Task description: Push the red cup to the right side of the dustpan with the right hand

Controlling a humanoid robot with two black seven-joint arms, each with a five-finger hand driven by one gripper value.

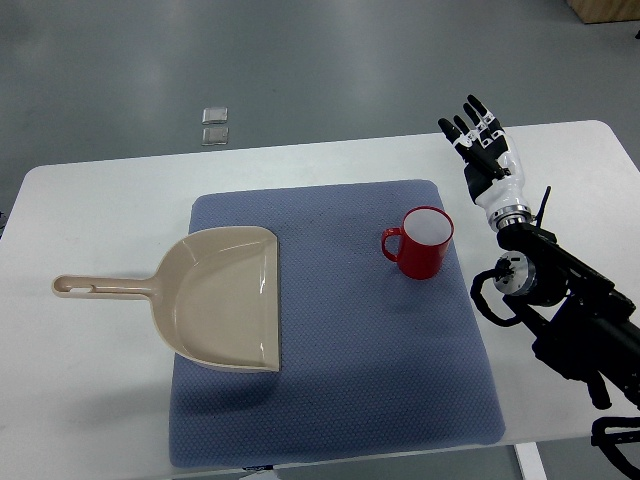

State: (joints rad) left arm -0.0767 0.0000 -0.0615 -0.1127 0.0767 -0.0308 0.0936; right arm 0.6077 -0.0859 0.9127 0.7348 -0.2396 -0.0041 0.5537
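Note:
A red cup with a white inside stands upright on the blue mat, its handle pointing left. A beige dustpan lies on the mat's left part, its handle reaching left onto the white table. The cup is to the right of the dustpan with a gap of mat between them. My right hand is up and to the right of the cup, over the bare table, fingers stretched out and holding nothing. It is apart from the cup. The left arm is not in view.
The white table carries the mat. My right arm crosses the table's right part from the lower right. Two small clear squares lie on the grey floor beyond the table's far edge.

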